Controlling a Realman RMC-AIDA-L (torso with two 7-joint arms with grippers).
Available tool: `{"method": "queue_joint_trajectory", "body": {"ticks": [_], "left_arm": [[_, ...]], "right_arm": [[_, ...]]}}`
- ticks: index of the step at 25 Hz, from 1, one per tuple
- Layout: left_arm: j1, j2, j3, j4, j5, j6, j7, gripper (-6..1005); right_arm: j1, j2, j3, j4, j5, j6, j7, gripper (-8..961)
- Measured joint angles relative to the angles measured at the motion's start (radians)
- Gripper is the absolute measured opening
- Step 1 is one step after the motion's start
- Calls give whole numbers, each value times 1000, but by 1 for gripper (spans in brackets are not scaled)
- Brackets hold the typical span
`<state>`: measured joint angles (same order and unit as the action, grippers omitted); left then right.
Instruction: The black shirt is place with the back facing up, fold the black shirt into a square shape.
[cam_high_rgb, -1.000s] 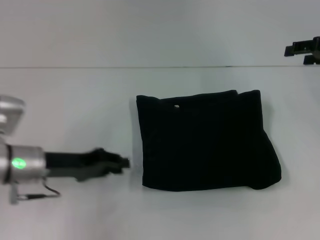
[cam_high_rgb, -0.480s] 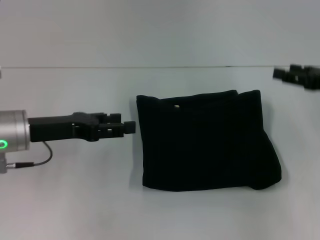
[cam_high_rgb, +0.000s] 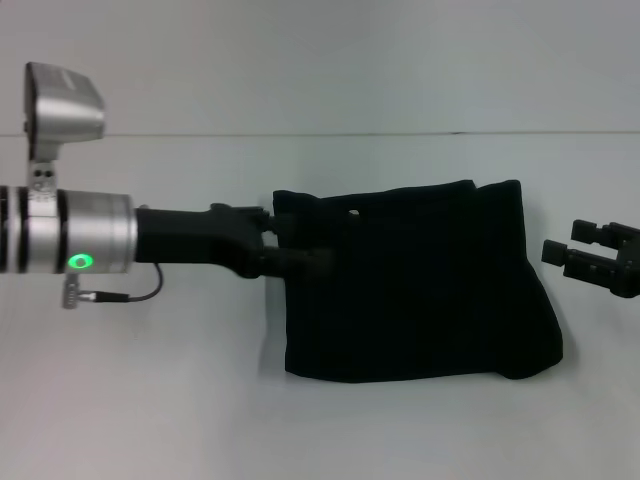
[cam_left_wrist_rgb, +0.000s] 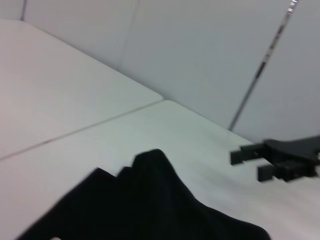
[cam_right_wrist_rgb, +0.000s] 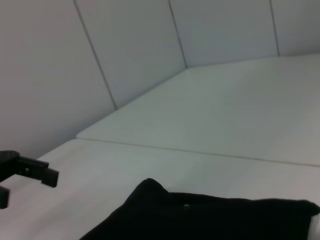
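Note:
The black shirt (cam_high_rgb: 430, 290) lies folded into a rough rectangle on the white table, plain side up. My left gripper (cam_high_rgb: 300, 242) reaches in from the left and hangs open over the shirt's far left corner. Black on black hides whether it touches the cloth. The right wrist view shows its fingers (cam_right_wrist_rgb: 35, 171) spread apart beyond the shirt (cam_right_wrist_rgb: 210, 217). My right gripper (cam_high_rgb: 562, 240) is open with nothing in it, just off the shirt's right edge, apart from it. In the left wrist view it (cam_left_wrist_rgb: 247, 166) hovers past the shirt (cam_left_wrist_rgb: 145, 200).
The white table (cam_high_rgb: 150, 400) stretches around the shirt on all sides. A pale wall (cam_high_rgb: 320, 60) rises behind its far edge. Nothing else stands on the table.
My left arm swung from the near left, away from me and to the right, until its gripper came over the shirt's far left corner. The right gripper came down from the far right to beside the shirt's right edge.

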<state>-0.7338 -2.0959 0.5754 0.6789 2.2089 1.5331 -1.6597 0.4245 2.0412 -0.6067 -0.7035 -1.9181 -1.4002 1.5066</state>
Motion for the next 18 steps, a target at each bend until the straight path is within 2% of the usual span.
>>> {"method": "queue_joint_trajectory", "body": {"ticks": [3,4,6,11,18], "left_arm": [[-14,-35,3,-11,-2,-105,1,921],[-14,-35,3,-11,-2,-105,1,921],[-22,-53,16,-20,-2,-124,9,922],[-9,-56,74,-21,-2,-111,9,922],[26,-64,73,-19,-66,-140,38,922]], "right_arm": [[13,1,5,33,-6,23,-1,730],[25,1,1,54,-6,25,-3,729],[29,3,-1,62,-7,24,-6,729],[37,18,-4,79,-13,14,-37,729],[38,31,-5,96,-13,18,-41,729]]}}
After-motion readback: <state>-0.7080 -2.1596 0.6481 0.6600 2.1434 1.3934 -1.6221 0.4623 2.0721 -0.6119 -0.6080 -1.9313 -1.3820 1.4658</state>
